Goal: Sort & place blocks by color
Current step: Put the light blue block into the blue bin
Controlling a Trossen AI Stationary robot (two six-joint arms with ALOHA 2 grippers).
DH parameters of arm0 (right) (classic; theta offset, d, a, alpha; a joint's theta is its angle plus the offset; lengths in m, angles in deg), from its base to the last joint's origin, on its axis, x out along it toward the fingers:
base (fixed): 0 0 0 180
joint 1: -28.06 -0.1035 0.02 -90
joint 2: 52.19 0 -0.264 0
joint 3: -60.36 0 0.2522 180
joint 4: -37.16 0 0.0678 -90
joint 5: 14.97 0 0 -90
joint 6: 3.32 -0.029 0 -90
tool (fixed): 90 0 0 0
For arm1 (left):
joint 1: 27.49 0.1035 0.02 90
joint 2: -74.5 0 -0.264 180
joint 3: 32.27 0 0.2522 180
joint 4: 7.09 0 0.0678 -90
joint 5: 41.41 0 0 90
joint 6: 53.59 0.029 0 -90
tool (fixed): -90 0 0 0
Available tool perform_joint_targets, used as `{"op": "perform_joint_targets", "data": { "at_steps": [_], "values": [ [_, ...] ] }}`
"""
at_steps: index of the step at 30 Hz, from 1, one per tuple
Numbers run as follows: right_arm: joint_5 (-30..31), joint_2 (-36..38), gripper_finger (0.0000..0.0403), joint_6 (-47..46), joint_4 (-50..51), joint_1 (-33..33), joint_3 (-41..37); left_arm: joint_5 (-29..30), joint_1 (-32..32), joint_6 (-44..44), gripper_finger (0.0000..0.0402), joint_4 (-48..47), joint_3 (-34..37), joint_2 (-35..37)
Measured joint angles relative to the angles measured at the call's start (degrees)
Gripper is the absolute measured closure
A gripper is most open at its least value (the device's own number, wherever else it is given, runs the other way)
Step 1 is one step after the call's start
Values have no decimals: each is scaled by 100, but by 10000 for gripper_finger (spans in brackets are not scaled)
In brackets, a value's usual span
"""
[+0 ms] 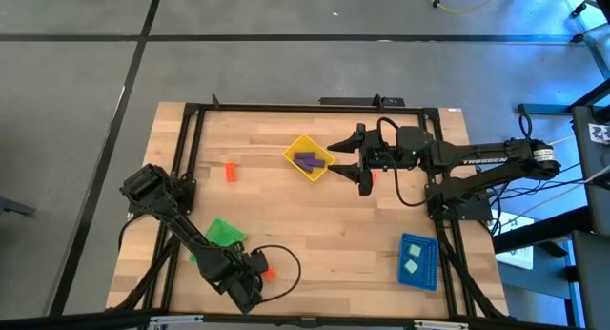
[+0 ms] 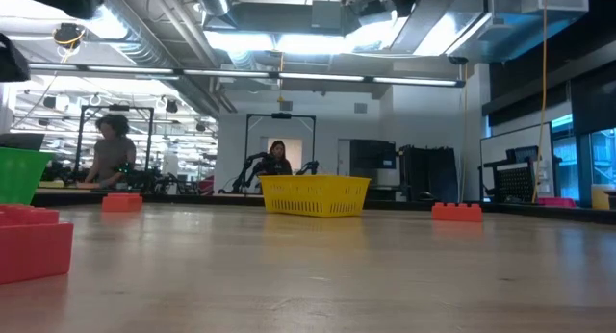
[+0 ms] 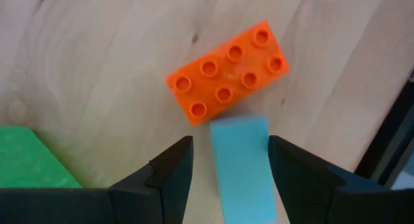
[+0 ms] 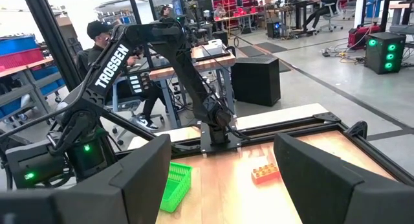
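Note:
In the left wrist view a mint-teal block (image 3: 240,167) lies on the wood with one end against an orange studded block (image 3: 226,72). My left gripper (image 3: 229,179) points down over it, open, one finger on each side of the teal block; no touch shows. In the high view this gripper (image 1: 259,275) is near the table's front edge, beside the orange block (image 1: 271,273) and the green tray (image 1: 224,233). My right gripper (image 1: 335,156) hovers level and open beside the yellow tray (image 1: 308,158), which holds purple blocks (image 1: 306,161).
A blue tray (image 1: 417,261) at the front right holds two mint blocks. One orange block (image 1: 230,172) lies at the left middle, another (image 4: 265,172) under my right arm. Black frame rails (image 1: 286,108) run along the table's far and side edges. People are in the room behind.

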Motion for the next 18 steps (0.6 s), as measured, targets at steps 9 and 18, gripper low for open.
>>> {"op": "perform_joint_targets", "data": {
  "at_steps": [9,18],
  "values": [
    [1,0,126,268,0,1,0,-133,64,42,209,352,0,-82],
    [2,0,126,276,158,2,0,-159,5,71,209,327,2,-311]
  ]
}}
